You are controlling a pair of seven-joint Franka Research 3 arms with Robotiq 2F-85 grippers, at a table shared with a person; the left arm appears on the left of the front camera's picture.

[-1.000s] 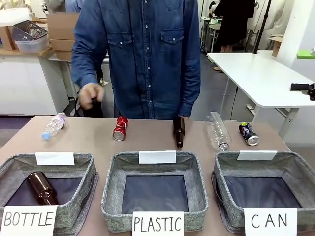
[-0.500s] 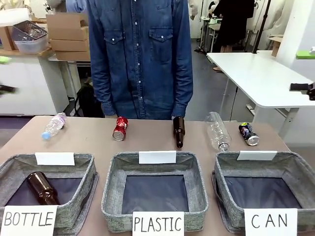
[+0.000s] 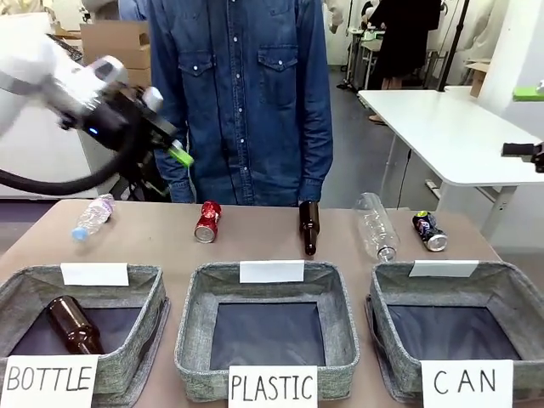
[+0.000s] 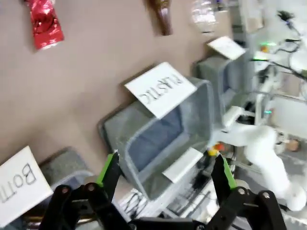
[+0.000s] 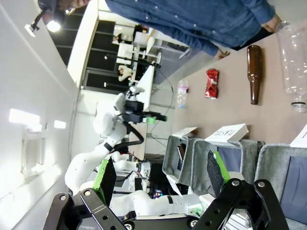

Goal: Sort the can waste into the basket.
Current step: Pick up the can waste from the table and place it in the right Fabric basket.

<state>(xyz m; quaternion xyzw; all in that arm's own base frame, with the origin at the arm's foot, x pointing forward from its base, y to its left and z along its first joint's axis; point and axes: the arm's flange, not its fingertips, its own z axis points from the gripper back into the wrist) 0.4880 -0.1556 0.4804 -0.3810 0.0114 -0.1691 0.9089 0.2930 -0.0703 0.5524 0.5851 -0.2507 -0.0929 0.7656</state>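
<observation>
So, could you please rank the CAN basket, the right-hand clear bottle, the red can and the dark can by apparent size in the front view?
1. CAN basket
2. clear bottle
3. red can and dark can: about alike, so unranked.

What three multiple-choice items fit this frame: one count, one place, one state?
1. How many things lie in the CAN basket?
A. none
B. one
C. two

2. Where is the red can?
A. in the CAN basket
B. on the table, left of the brown bottle lying there
C. held in a gripper

3. What state is the left gripper in?
A. open, holding nothing
B. shut on the red can
C. shut on a bottle

Answers:
1 A: the front view shows its dark floor bare.
2 B: the can rests on the tabletop at the far side, apart from every basket.
3 A: in the left wrist view the jaws stand wide apart with nothing between them.
</observation>
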